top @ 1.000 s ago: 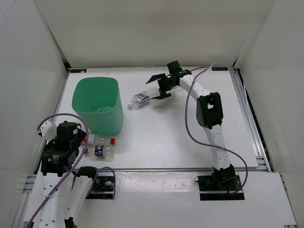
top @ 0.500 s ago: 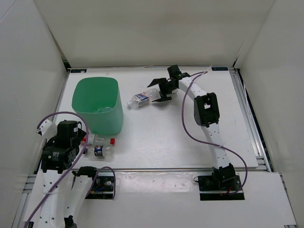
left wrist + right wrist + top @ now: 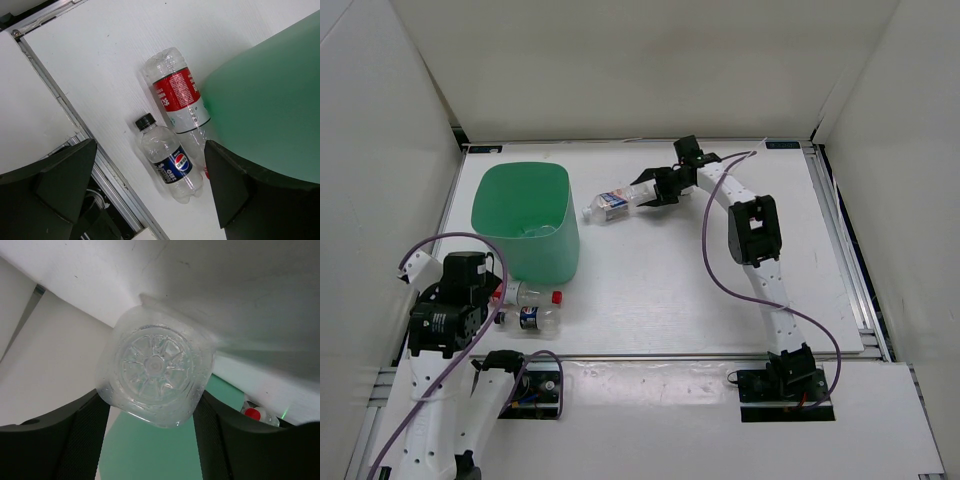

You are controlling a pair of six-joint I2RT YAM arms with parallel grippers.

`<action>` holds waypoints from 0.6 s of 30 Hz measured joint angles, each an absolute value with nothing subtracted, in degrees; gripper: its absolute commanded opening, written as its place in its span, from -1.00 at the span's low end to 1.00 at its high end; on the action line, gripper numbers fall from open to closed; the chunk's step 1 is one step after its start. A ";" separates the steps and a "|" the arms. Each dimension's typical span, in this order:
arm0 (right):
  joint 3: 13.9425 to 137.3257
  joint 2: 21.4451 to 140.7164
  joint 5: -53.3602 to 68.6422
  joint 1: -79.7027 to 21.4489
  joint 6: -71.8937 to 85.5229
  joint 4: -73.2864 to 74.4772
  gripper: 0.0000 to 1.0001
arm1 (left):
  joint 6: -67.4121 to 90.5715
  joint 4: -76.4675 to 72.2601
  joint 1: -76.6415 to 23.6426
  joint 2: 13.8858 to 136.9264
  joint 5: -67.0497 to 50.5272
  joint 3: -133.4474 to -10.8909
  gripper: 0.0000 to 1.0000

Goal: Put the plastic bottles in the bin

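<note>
The mint-green bin (image 3: 520, 215) stands at the left, with an unlabelled clear bottle (image 3: 534, 232) inside it. My right gripper (image 3: 655, 190) is shut on the base end of the white-blue label bottle (image 3: 613, 201), which lies level with its cap toward the bin. In the right wrist view the bottle's base (image 3: 155, 372) sits between both fingers (image 3: 85, 440). The red-label bottle (image 3: 177, 97) and the dark blue label bottle (image 3: 170, 162) lie side by side on the table against the bin's wall (image 3: 270, 100). My left gripper (image 3: 150, 192) is open above them, empty.
The table's near edge and metal rail (image 3: 85, 145) run just beside the dark blue label bottle. White walls enclose the table on three sides. The red cap (image 3: 255, 414) shows past the bin in the right wrist view.
My right gripper's fingers have closed on the white-blue label bottle, and the bottle has shifted left toward the bin. The left arm has barely moved.
</note>
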State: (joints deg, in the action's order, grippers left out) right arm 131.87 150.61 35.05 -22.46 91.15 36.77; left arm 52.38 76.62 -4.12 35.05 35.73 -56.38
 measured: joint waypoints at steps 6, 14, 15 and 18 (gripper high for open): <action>129.73 149.67 37.52 -22.11 87.77 36.99 -0.29 | 52.60 76.79 -4.12 36.16 35.88 -56.42 1.00; 120.97 143.96 39.33 -22.09 80.99 42.02 -0.82 | 53.06 76.79 -4.12 36.69 35.97 -56.42 1.00; 120.22 143.39 39.40 -22.09 80.25 42.89 -0.87 | 53.32 76.77 -4.12 36.60 36.07 -56.42 1.00; 118.91 141.95 38.65 -22.09 77.65 45.91 -1.00 | 54.13 76.77 -4.12 36.03 36.40 -56.42 1.00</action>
State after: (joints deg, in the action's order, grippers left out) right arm 118.91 141.95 38.65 -22.09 77.65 45.91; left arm 54.13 76.77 -4.12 36.03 36.40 -56.42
